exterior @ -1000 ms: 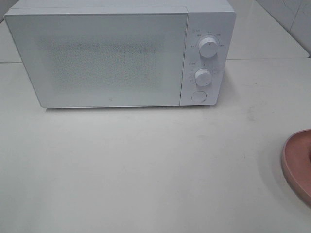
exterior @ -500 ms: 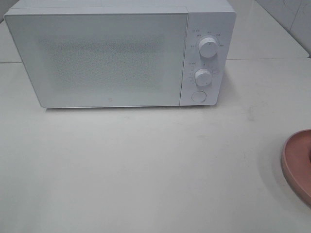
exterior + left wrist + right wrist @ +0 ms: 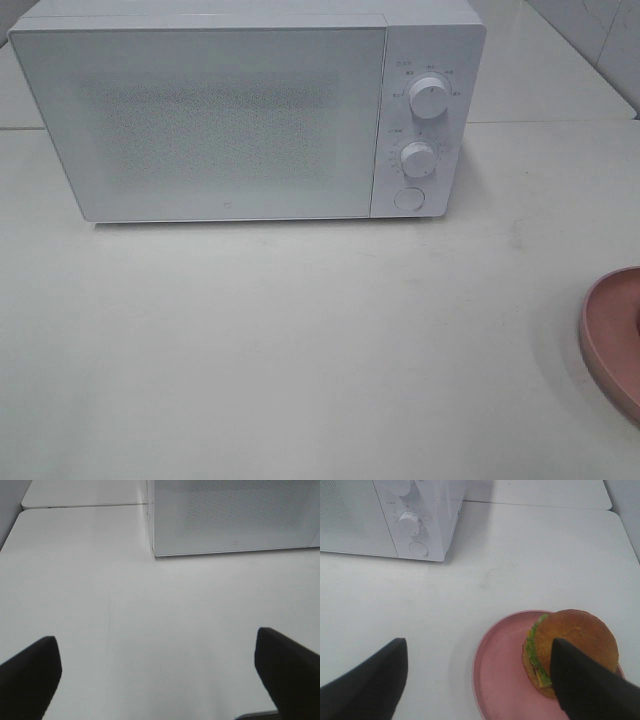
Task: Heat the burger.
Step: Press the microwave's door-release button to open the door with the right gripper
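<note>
Pink plate (image 3: 500,680), round, stood at the near right edge of the bench (image 3: 300,350) and carried the burger (image 3: 570,645), tipped on its side, bun dome facing right, lettuce frill showing on its left side. Only the plate's rim showed in the high view; the burger itself was out of that frame. White microwave (image 3: 250,115), door (image 3: 180,150) closed, stood at the far left, well apart from the plate. Right hand (image 3: 479,650): released, fingers spread wide, nothing held, hovering above the plate with the burger lying right of its gap, partly behind one finger. Left hand (image 3: 156,645): released, empty, over bare bench near the microwave's left corner. Judged: the right hand was much the nearer to the burger; the stack's axis lay over sideways, roughly left to right.
</note>
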